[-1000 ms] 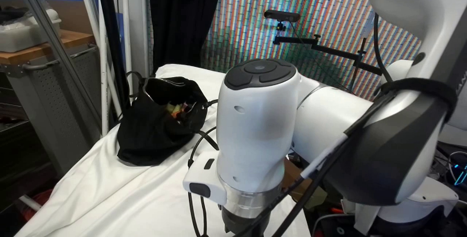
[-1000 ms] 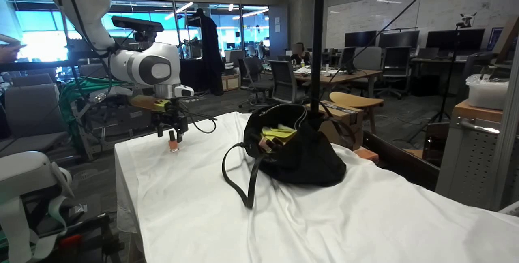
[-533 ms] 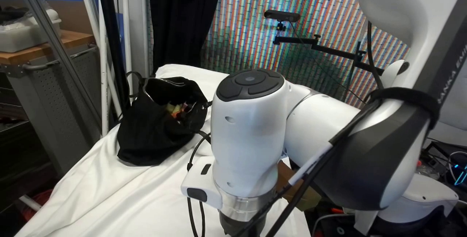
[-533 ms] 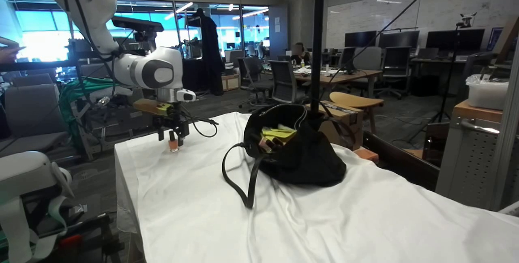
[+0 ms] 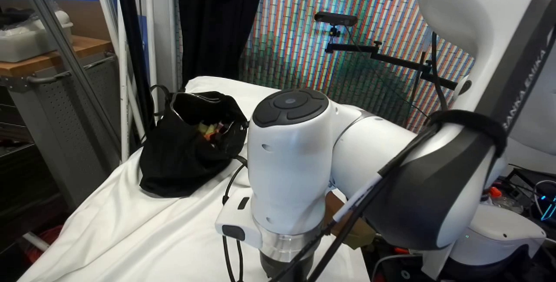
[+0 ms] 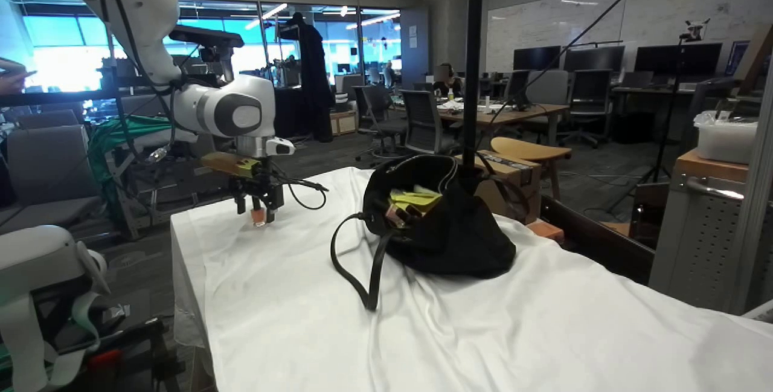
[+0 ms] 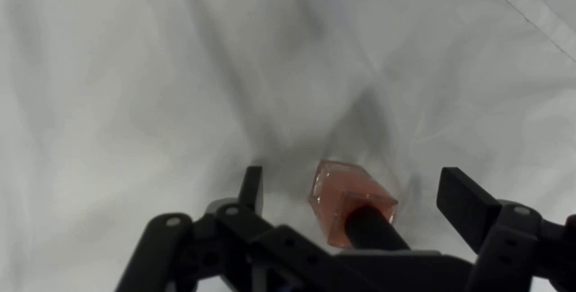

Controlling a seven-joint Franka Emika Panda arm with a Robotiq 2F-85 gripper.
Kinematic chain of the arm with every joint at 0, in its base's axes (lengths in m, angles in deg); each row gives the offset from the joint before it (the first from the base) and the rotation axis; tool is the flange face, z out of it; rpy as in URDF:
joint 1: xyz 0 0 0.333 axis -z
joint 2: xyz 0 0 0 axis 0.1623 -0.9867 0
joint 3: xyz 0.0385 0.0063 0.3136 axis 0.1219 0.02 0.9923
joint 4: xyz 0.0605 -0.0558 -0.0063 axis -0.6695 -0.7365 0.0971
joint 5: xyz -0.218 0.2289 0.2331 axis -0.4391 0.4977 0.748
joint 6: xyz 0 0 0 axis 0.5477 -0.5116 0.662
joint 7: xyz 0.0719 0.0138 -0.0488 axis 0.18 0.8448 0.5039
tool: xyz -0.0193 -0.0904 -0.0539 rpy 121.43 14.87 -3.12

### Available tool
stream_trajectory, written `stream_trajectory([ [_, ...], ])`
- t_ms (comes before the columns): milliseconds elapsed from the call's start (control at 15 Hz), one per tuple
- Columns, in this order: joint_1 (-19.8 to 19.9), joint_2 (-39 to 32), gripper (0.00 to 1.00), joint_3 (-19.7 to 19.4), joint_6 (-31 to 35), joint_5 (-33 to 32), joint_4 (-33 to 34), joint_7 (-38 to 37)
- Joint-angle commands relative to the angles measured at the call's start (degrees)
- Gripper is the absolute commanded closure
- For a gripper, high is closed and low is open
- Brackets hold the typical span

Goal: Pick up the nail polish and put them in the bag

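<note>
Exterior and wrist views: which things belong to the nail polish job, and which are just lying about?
Belongs to the job:
nail polish bottle, upright
gripper, open, the bottle between its jaws
black bag
small bottles inside the bag

Just about the room:
cardboard box
plastic tub on the cart
wooden seat
office chair

In an exterior view, nail polish bottle [image 6: 258, 218] upright on the table [image 6: 302, 313], toward its left end, between the jaws of the pincer [image 7: 353, 188]; wrist view: gap on both sides. Handbag [image 6: 453, 247] on the same table, well to the bottle's right, strap [image 6: 375, 277] before it. More bottles [image 6: 397, 215] lie in the handbag's mouth. Cardboard box [image 6: 494, 199] behind the handbag. Cart [image 6: 694, 241] at far right, tub [image 6: 724, 141] on top.
</note>
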Motion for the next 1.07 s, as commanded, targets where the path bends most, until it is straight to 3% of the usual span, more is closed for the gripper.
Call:
stream_trajectory([
  [0,0.8,-0.8,0.00,0.2,1.7,1.6,0.7,2.1],
  [867,0.0,-1.7,0.00,-0.8,3.2,-0.6,0.4,0.7],
  [933,-0.1,-1.7,0.25,-0.9,3.5,-0.9,0.3,0.4],
  [1000,-0.2,-1.6,0.26,-1.1,3.5,-1.2,0.2,0.3],
])
